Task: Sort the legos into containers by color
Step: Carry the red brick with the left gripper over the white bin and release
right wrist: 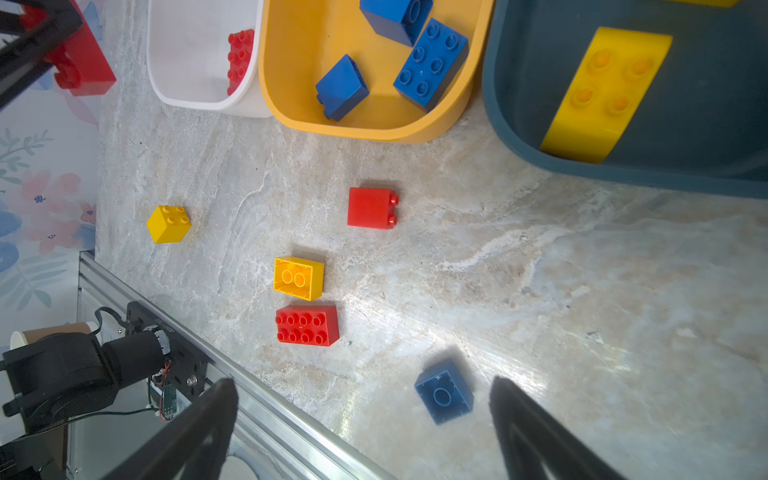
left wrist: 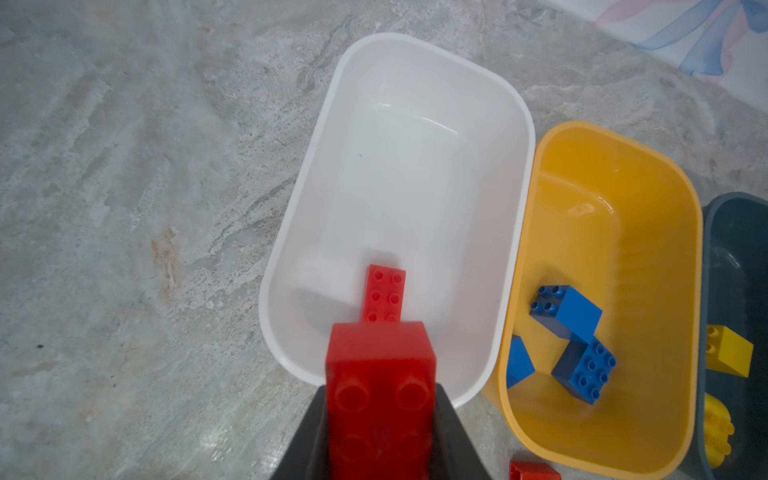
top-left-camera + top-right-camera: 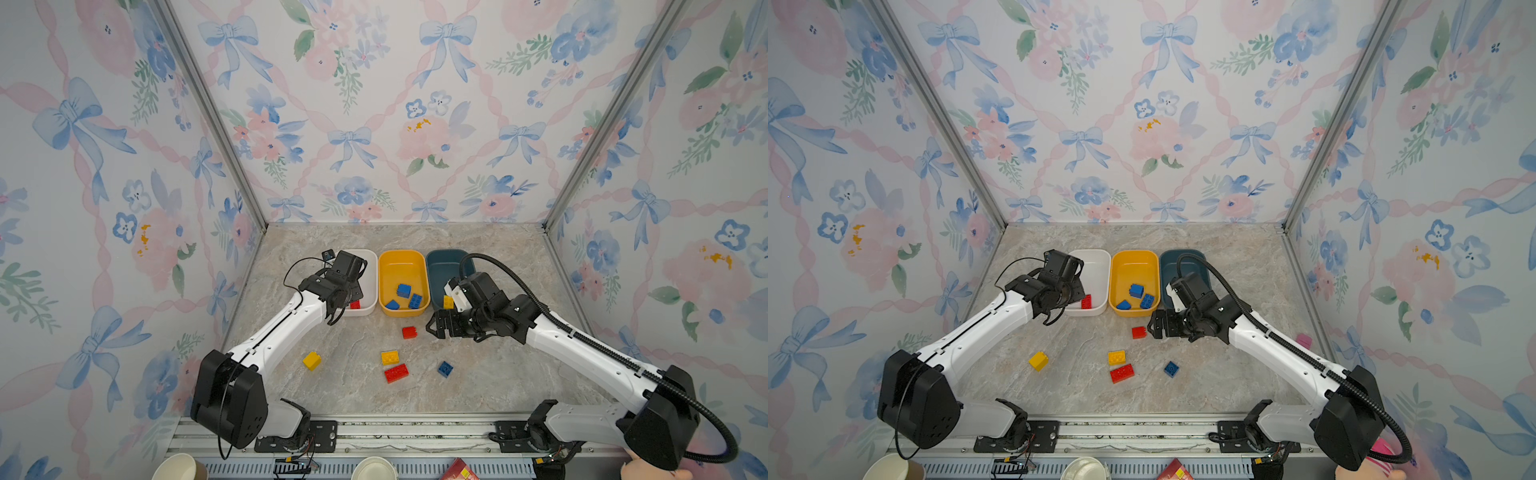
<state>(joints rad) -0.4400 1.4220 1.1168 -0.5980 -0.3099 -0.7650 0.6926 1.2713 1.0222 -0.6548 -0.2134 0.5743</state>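
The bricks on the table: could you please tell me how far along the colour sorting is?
Done: one red brick in the white tub, three blue bricks in the yellow tub, yellow bricks in the teal tub. In hand: the left tool grips a second red brick above the white tub's edge. Left: five loose bricks, two red, two yellow, one blue; the right tool is open.

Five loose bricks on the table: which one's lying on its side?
The small red square plastic brick nearest the yellow-orange tub: studs point sideways. The red oblong and yellow square sit studs up; yellow oblong and blue square lie hollow side up.
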